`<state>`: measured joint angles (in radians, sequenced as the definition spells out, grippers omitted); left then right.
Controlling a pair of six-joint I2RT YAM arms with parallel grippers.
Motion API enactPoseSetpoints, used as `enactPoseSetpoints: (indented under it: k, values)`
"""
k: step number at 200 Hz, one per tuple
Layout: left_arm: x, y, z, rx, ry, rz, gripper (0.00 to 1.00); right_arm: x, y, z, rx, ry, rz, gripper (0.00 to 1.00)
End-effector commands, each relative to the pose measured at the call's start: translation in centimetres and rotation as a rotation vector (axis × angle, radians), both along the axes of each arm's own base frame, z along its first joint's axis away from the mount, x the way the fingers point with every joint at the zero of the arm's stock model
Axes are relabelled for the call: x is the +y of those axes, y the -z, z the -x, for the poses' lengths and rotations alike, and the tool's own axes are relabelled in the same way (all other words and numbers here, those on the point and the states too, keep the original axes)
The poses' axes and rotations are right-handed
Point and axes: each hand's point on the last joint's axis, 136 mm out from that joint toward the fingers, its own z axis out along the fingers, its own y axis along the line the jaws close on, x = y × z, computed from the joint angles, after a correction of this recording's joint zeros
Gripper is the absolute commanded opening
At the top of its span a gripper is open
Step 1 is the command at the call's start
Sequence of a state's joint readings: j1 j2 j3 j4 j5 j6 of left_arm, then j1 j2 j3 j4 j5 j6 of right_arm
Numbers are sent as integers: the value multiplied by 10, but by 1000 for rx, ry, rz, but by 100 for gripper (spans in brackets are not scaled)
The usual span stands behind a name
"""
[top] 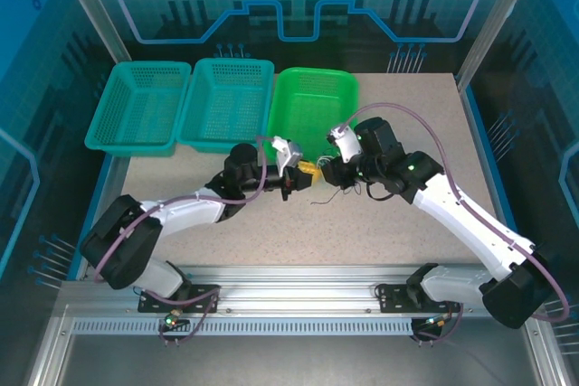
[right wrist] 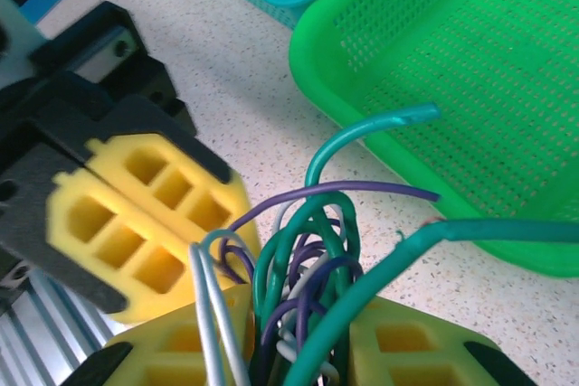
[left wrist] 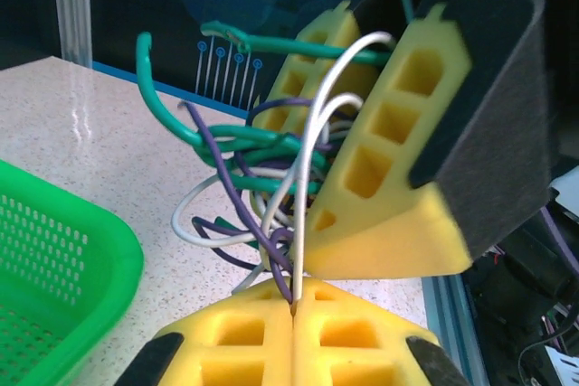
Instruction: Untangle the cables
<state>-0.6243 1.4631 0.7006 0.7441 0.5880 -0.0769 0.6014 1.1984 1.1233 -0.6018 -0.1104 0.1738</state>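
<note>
1. The left gripper is clenched. Its yellow pads press flat together with no gap, and one white and one purple strand of the cables run into the seam at the tips.
2. The right gripper is part-way closed and grasps the thick of the bundle. Green, purple and white strands fill the space between its two yellow pads.
3. Seen from above, the two grippers meet almost tip to tip near the middle of the table. The left one is at 9 o'clock of the knot and the right one at 3 o'clock. The cables lie between them, with a few thin loose ends trailing toward 6 o'clock.
4. From above, the knot is too small and too covered by the fingers to read. In the right wrist view the strands are cut off at the bottom edge, and the left gripper's pads at 9 o'clock are blurred. How the strands cross inside the bundle cannot be made out, nor whether the lowest loops touch the table.
5. The green basket sits near, at 12 o'clock of the grippers. The nearer teal basket is at 11 o'clock and the far teal basket at 10 o'clock. Bare tabletop lies at 6 o'clock, toward the arm bases.
</note>
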Motion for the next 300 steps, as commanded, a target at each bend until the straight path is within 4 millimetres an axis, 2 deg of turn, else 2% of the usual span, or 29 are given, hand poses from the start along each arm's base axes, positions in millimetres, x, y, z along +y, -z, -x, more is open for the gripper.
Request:
enactPoseSetpoints:
  k: [1,22,48,58,71,81,88,103,116,136,152,158,165,182,208,254,300]
  values:
    - [12,-44,-4,-92,-90,31,0,-26,14,-13,-20,140,85,8]
    - [29,-58,-6,-111,-189,16,0,-51,36,-26,-27,278,197,12]
    - [45,-85,4,-153,-234,45,0,-78,64,-38,-17,435,318,14]
    - [52,-94,4,-160,-270,49,0,-82,73,-39,2,464,331,17]
    - [63,-104,4,-174,-331,44,0,-83,84,-38,27,480,333,27]
    - [74,-111,2,-182,-387,36,0,-85,94,-36,48,491,341,30]
    - [81,-117,2,-192,-424,32,0,-87,101,-34,68,497,345,28]
    - [93,-126,2,-206,-482,20,0,-87,113,-30,108,494,332,15]
    - [89,-124,8,-215,-433,-19,0,-80,116,-27,120,462,291,2]
    - [61,-103,28,-214,-215,-73,0,-54,102,-25,108,352,169,0]
    - [50,-83,26,-186,-166,-65,0,-46,93,-20,96,291,130,0]
    - [47,-73,23,-175,-162,-74,14,-43,89,-19,94,269,124,0]
    - [44,-62,18,-164,-158,-95,25,-39,82,-18,91,240,116,0]
    - [33,-42,12,-128,-119,-130,39,-30,71,-13,101,186,88,0]
    - [15,-19,12,-122,-27,-135,56,-18,56,-8,95,129,32,0]
    - [0,33,-4,-134,6,-209,60,-9,42,-1,74,74,6,0]
    - [-14,48,-19,-171,11,-176,61,4,27,9,57,3,-14,0]
